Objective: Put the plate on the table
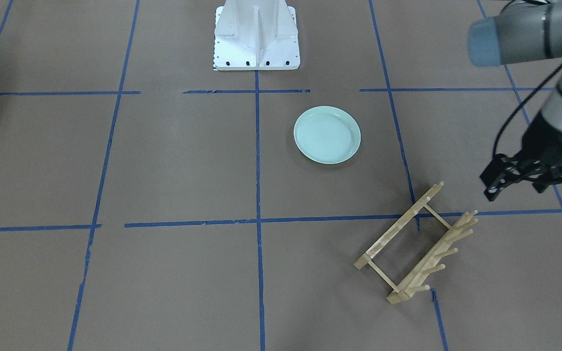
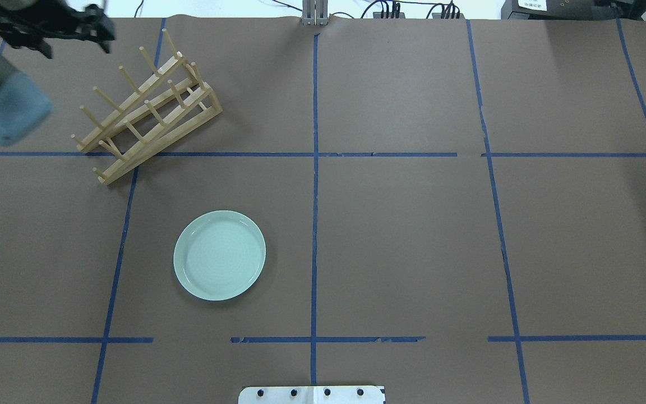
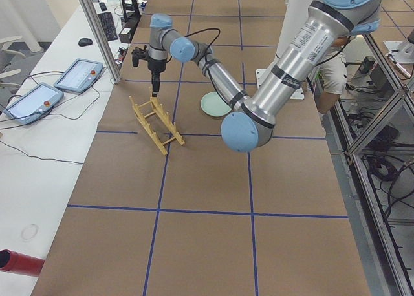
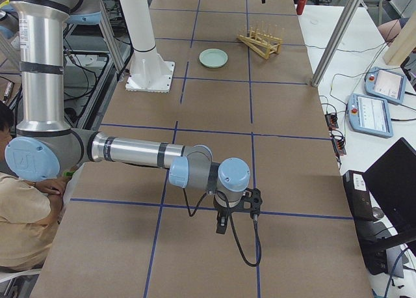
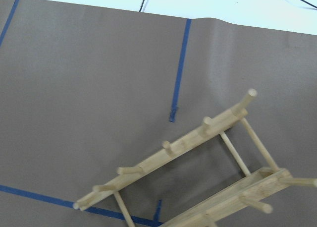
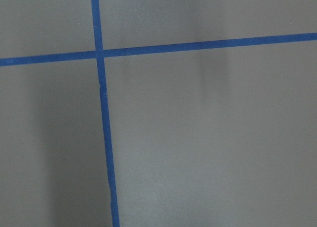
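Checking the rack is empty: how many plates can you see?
1. The round pale mint-green plate lies flat on the brown taped table, apart from the empty light wooden peg rack.

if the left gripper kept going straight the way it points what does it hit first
Probably bare table beside the wooden rack: the left gripper points down and its wrist view centres on bare table. Depth is unclear, so it might clip the rack.

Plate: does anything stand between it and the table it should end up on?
Nothing visible does. The plate already lies flat on the table, apart from the wooden rack; the left gripper hangs near the rack.
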### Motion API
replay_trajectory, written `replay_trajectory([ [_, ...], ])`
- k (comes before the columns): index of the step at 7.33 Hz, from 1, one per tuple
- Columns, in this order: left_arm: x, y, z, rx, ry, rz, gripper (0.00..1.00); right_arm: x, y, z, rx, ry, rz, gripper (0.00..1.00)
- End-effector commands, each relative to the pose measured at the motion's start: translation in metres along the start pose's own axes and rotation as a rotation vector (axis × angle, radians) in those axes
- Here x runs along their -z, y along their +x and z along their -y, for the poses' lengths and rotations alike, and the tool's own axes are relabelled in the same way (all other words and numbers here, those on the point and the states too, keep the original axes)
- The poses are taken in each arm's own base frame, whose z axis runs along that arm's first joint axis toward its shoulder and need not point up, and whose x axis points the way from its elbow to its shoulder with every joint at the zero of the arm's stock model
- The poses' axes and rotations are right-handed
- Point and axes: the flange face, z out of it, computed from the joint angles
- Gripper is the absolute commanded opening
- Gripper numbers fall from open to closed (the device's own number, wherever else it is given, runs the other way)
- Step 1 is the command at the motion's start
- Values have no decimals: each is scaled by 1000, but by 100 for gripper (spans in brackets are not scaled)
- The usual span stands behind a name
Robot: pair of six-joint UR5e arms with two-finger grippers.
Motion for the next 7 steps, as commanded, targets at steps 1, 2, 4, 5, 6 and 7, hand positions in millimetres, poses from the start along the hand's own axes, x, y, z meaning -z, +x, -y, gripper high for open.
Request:
replay_trajectory([
  [1,7,-237,-59,-185,-56,46,100,0,0,0,0,0,0,100],
  [2,1,-321,-123,-105,-112,25,100,0,0,-1,-1,-1,0,100],
  [4,-16,-343,-162,-16,-173,-88,100,0,0,-1,-1,-1,0,100],
  [5,-15,-344,-174,-9,-181,-86,100,0,0,-1,-1,-1,0,100],
  [6,-10,-343,-192,-6,-184,-84,100,0,0,-1,-1,-1,0,100],
  [7,-5,-341,-204,-6,-184,-84,100,0,0,-1,-1,-1,0,100],
])
